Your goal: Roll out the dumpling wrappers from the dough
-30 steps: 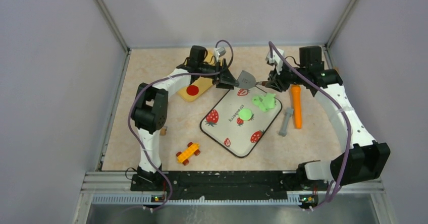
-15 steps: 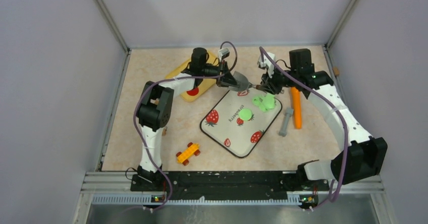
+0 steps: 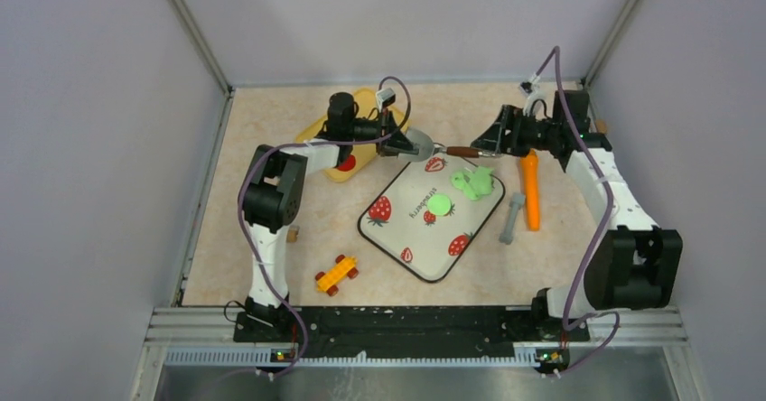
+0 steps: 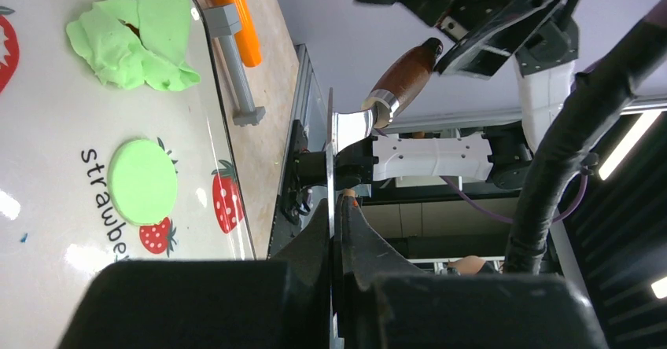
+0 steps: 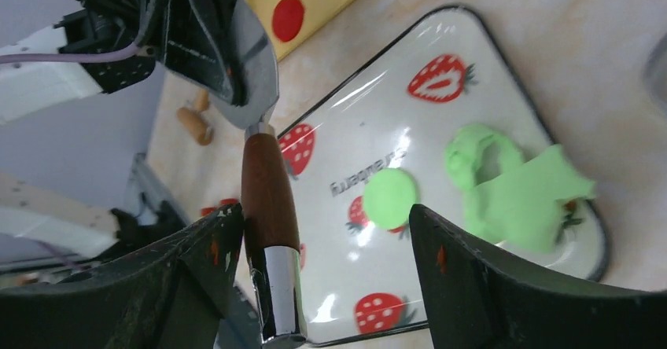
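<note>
Grip state: left gripper [image 4: 336, 211] is clamped on the thin metal blade of a scraper [image 5: 267, 200]. The right gripper [image 5: 322, 211] stands wide, with the wooden handle between its fingers. On the strawberry tray [image 3: 397, 234], ragged dough [image 3: 473, 182] lies at the far right corner, and one round dumpling wrapper [image 3: 439, 205] lies near the middle.

left end effector [image 3: 406, 143] pinched shut, right end effector [image 3: 484, 141] spread wide, both arms stretched forward.
</note>
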Motion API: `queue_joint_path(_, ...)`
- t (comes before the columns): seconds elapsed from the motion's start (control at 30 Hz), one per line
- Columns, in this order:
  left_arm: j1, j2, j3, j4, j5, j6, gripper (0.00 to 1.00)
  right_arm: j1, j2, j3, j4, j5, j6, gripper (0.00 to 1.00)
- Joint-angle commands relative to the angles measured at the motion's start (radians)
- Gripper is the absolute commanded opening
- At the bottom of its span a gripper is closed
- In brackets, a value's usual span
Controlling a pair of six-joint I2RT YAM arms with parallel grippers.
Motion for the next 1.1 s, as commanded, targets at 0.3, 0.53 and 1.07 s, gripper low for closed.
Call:
queue_joint_path(0.3, -0.003, -0.029, 0.006, 0.039, 0.003, 0.017, 0.0, -0.004, 0.054, -0.103, 0.178, -0.312, 0.333, 0.68)
queue_joint_path(0.53, -0.003, -0.025, 0.014, 0.002, -0.004, 0.039, 0.0, -0.004, 0.072, -0.094, 0.224, -0.322, 0.348, 0.55)
queue_joint_path(1.07, -0.007, -0.026, 0.019, -0.015, -0.004, 0.052, 0.0, 0.022, 0.086, -0.094, 0.23, -0.311, 0.333, 0.44)
